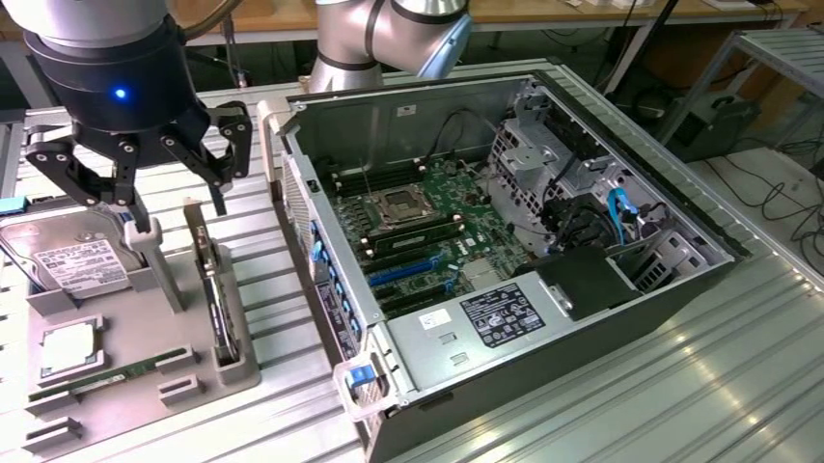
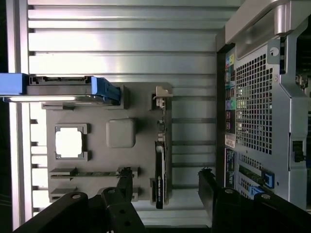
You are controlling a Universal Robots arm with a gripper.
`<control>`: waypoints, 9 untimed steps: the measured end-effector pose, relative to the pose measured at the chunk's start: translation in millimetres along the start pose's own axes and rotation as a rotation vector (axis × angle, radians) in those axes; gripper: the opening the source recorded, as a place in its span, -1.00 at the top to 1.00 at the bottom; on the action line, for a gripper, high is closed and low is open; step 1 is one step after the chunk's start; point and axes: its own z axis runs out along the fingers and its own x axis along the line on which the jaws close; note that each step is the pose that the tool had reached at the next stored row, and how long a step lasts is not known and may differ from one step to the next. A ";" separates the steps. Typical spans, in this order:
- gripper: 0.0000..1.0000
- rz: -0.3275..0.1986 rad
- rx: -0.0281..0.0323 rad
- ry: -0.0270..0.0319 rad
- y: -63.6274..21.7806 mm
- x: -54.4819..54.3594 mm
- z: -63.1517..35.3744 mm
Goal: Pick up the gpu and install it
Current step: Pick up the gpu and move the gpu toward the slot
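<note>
The gpu (image 1: 210, 289) stands on edge in a slot of the grey fixture tray (image 1: 142, 338), a thin green card with a dark block and a metal bracket end. In the wrist view the gpu (image 2: 160, 167) appears edge-on, lying between my two dark fingers (image 2: 124, 182). My gripper (image 1: 174, 204) hangs open above the card's far end, apart from it and holding nothing; the wrist view places the gripper (image 2: 165, 187) astride the card's line. The open computer case (image 1: 515, 241) lies to the exterior view's right, with blue expansion slots (image 1: 409, 272) on its motherboard.
On the tray are a silver hard drive (image 1: 71, 260), a processor (image 1: 65, 352) and a memory stick (image 1: 110, 376). A grey post (image 1: 145, 256) stands beside the gpu. The case's perforated rear wall (image 2: 262, 111) is close to the tray. The table is ribbed aluminium (image 1: 670, 386).
</note>
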 end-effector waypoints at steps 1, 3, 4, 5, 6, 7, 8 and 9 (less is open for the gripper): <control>-0.33 -0.002 0.0000 0.0001 -0.2 0.0 0.5; -0.33 -0.006 -0.0001 0.0003 -0.7 0.1 2.6; -0.33 -0.007 -0.0002 0.0003 -1.0 0.1 4.3; -0.33 -0.008 -0.0001 0.0004 -1.5 0.1 5.6; -0.33 -0.008 -0.0002 0.0004 -1.9 0.1 6.8; -0.33 -0.009 -0.0003 0.0004 -2.4 0.2 8.4; -0.33 -0.010 -0.0004 0.0005 -3.4 0.2 10.3; -0.33 -0.011 -0.0013 0.0006 -4.2 0.3 11.2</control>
